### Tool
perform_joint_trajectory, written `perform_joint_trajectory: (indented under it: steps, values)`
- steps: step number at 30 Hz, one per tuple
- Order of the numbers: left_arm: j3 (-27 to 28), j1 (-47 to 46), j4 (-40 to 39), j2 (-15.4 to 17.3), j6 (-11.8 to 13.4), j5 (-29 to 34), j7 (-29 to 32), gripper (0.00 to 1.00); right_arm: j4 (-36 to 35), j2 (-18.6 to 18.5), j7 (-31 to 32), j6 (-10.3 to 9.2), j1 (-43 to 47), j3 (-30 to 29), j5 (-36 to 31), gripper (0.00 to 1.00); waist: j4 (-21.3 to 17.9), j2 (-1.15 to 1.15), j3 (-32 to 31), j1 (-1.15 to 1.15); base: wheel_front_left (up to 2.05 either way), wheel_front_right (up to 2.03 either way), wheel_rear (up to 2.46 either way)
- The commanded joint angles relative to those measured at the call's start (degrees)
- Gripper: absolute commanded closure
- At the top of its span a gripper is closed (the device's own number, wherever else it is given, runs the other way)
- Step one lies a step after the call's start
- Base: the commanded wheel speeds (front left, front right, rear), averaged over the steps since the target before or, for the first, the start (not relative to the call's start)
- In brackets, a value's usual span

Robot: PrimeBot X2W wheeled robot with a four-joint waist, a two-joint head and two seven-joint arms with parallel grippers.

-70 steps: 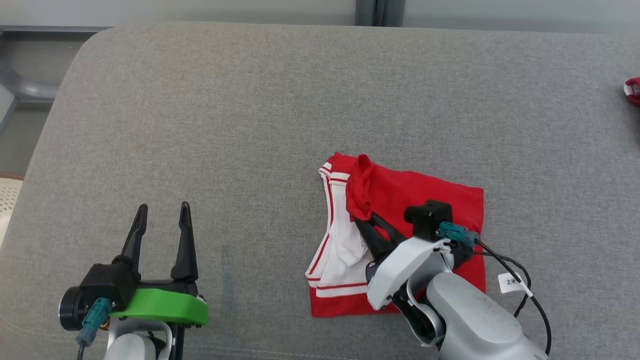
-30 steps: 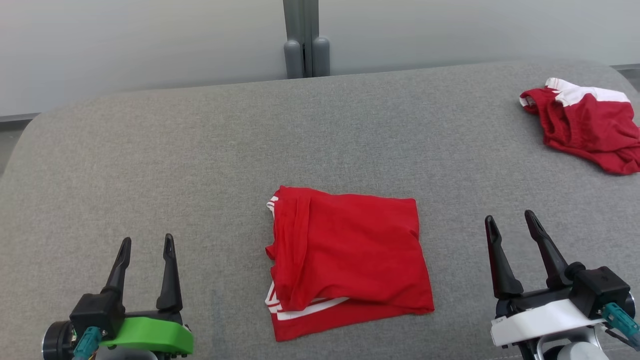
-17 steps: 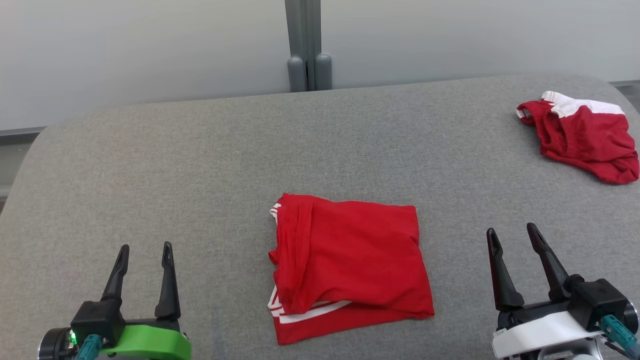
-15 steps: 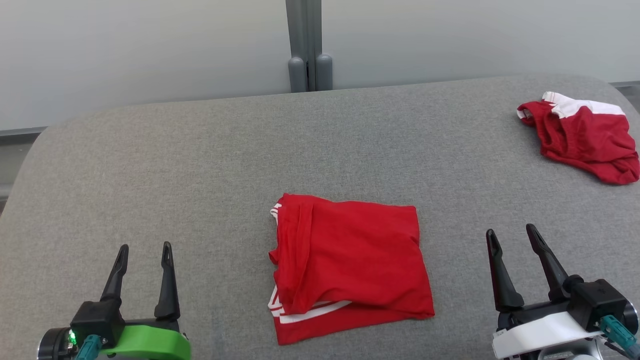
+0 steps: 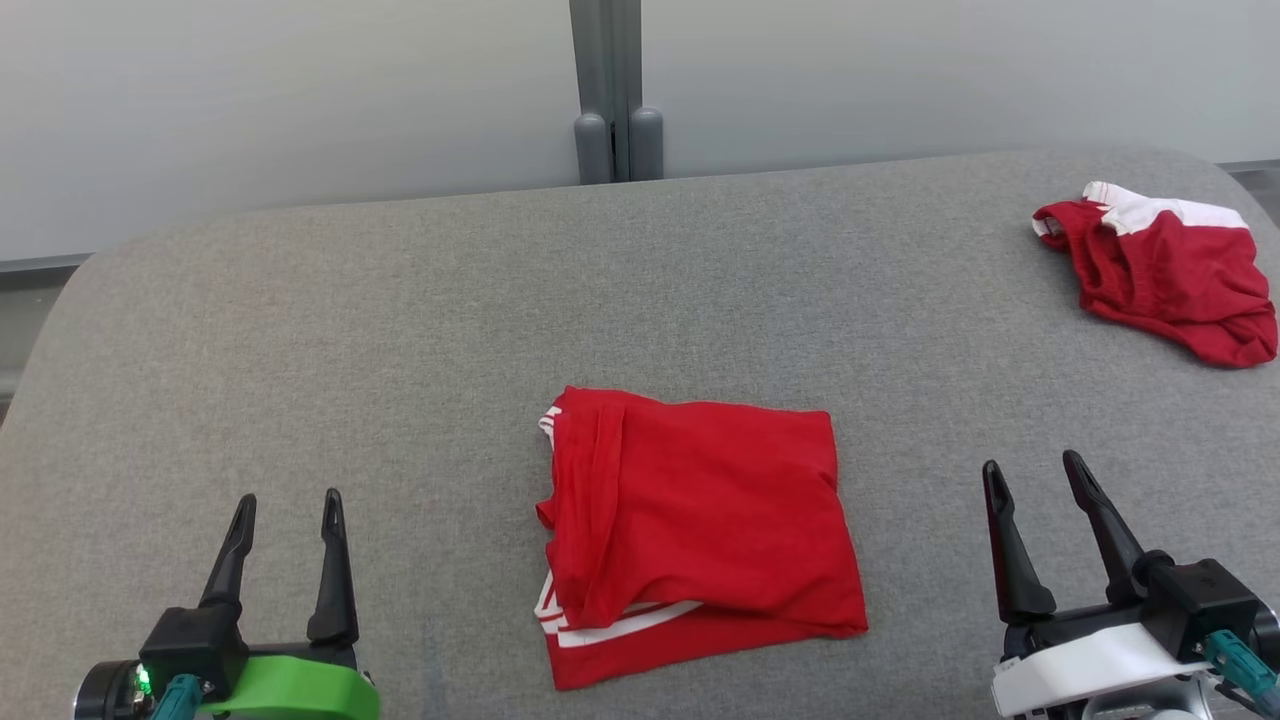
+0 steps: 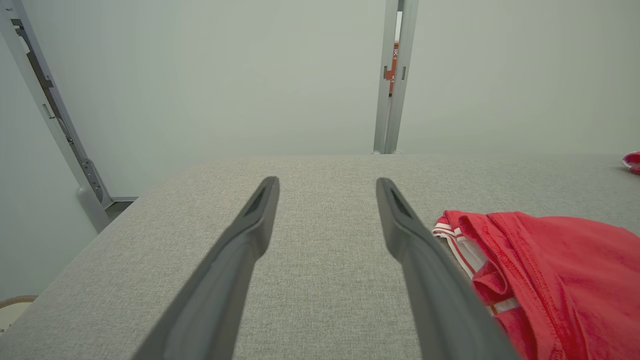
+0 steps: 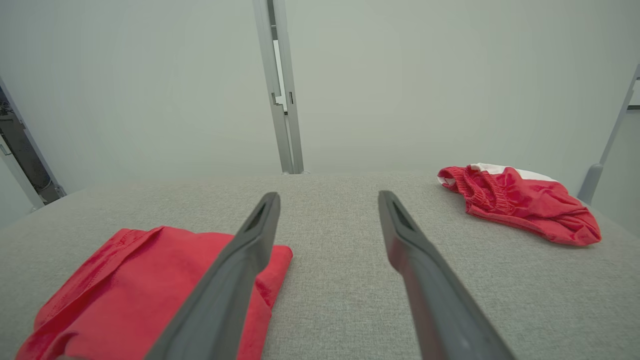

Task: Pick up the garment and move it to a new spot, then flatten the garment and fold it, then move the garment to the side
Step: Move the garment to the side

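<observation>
The garment (image 5: 700, 525) is red with white stripes and lies folded into a rough square near the middle front of the grey padded surface (image 5: 400, 330). Its edge appears at the right of the left wrist view (image 6: 550, 280) and at the lower left of the right wrist view (image 7: 135, 285). My left gripper (image 5: 288, 502) stands open at the lower left, well apart from the garment. At the lower right my right gripper (image 5: 1032, 468) is open too, apart from the cloth, with nothing between its fingers.
A second red and white piece of clothing (image 5: 1165, 270) lies crumpled at the far right of the surface, also in the right wrist view (image 7: 520, 202). A pale wall with a grey post (image 5: 612, 90) rises behind the surface's far edge.
Earlier the right gripper was down on the garment, its white part showing; now the garment lies folded red side up and the right gripper is held up clear of it. The camera has also tilted up.
</observation>
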Motion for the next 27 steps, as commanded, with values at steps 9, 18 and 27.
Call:
perform_joint_trajectory:
  steps: [9, 18, 27]
  values:
    - [0.4, 0.7, 0.3, 0.3, -0.1, 0.4, -0.1, 0.0, 0.6, -0.1, -0.1, 0.0, 0.0, 0.0, -0.2, 0.0, -0.1, 0.0, -0.1, 0.0, 0.0, 0.0, 0.0]
    - [0.7, 0.5, 0.5, 0.2, -0.2, 0.5, -0.1, 0.0, 0.9, -0.2, -0.1, 0.0, -0.2, 0.1, -0.1, 0.0, 0.1, 0.0, -0.1, 0.0, 0.0, 0.0, 0.0]
    - [0.7, 0.8, 0.4, 0.2, -0.1, 0.3, -0.1, 0.0, 2.0, -0.8, -0.1, 0.0, -2.5, 2.0, 0.0, 0.0, 0.1, 0.0, 0.0, 0.0, 0.0, 0.0, 0.0]
